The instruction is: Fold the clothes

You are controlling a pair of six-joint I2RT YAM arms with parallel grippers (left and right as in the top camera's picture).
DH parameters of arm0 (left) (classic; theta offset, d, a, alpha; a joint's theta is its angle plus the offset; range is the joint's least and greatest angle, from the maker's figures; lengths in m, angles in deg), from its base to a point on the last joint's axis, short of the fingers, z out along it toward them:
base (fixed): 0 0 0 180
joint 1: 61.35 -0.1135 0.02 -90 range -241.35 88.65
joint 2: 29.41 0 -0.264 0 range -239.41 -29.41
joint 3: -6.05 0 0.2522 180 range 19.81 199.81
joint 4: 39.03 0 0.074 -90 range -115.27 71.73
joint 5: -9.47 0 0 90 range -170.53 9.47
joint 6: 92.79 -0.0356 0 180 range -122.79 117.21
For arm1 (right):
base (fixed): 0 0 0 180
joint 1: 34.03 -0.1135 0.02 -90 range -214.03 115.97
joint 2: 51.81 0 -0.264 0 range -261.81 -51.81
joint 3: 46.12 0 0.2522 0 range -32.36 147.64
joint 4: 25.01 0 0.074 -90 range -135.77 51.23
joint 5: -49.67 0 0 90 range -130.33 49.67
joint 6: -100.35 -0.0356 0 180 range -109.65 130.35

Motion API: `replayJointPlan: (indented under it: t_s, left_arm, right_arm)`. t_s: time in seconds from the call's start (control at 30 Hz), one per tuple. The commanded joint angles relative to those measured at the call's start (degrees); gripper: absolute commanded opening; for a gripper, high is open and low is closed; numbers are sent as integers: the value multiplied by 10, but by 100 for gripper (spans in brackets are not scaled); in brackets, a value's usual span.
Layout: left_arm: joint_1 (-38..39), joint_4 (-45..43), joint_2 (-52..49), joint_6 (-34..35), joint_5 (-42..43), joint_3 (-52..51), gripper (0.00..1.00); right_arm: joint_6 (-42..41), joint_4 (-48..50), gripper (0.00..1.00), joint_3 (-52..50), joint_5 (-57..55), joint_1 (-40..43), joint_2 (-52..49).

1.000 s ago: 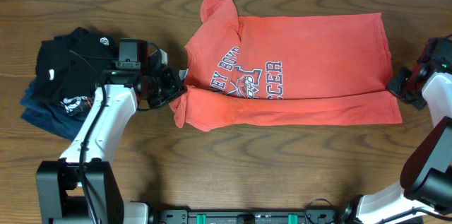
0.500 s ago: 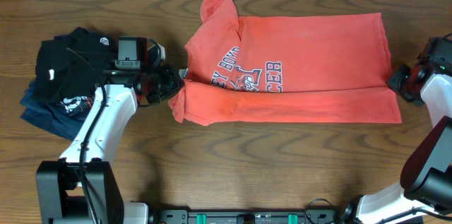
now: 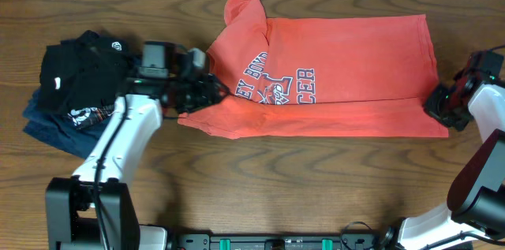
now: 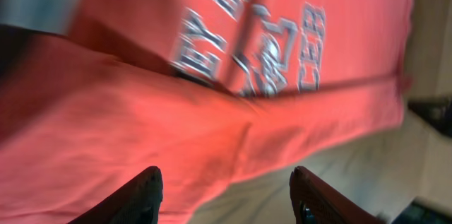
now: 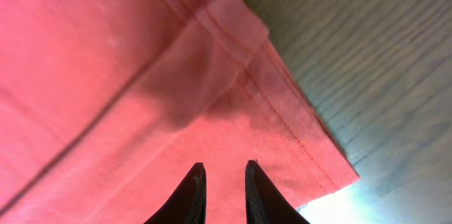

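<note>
The coral-red T-shirt (image 3: 339,69) lies flat across the back of the table, its lower part folded up below the dark block letters. My left gripper (image 3: 211,92) hovers over the shirt's left end, open. In the left wrist view its gripper (image 4: 226,189) stands wide apart with only the shirt (image 4: 212,111) and wood below. My right gripper (image 3: 438,104) is at the shirt's lower right corner. In the right wrist view its gripper (image 5: 224,174) shows a narrow gap above the hemmed shirt (image 5: 141,75), with flat cloth showing through.
A black folded garment with white logos (image 3: 79,69) sits at the left on a navy-blue folded garment (image 3: 47,128), just behind my left arm. The brown wooden table (image 3: 276,187) runs along the front.
My left gripper has opened, let go of the shirt's left end and moved right over it. The right gripper has shifted a little left onto the corner, its jaws now slightly apart.
</note>
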Motion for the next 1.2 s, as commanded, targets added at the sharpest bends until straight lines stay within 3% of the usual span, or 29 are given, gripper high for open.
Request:
replayJointPlan:
  t_s: [0.0, 0.23, 0.37, 0.87, 0.9, 1.03, 1.17]
  left_arm:
    - [56, 13, -1, -58, -52, 1, 60]
    - [151, 13, -8, -66, -156, 1, 64]
    - [187, 9, -29, -91, -172, 1, 64]
    - [229, -7, -116, -171, -246, 1, 64]
    - [229, -9, -116, -172, -249, 1, 63]
    - [229, -13, -116, -184, -258, 1, 34]
    - [230, -12, -123, -184, -257, 1, 35]
  right_arm:
    - [1, 17, 18, -33, -10, -3, 0]
    - [1, 86, 20, -98, -10, -3, 0]
    - [1, 100, 20, -111, -10, -3, 0]
    - [1, 102, 20, -111, -10, -3, 0]
    - [1, 102, 20, -111, -10, -3, 0]
    - [1, 101, 20, -111, -10, -3, 0]
    - [1, 102, 21, -111, -10, -3, 0]
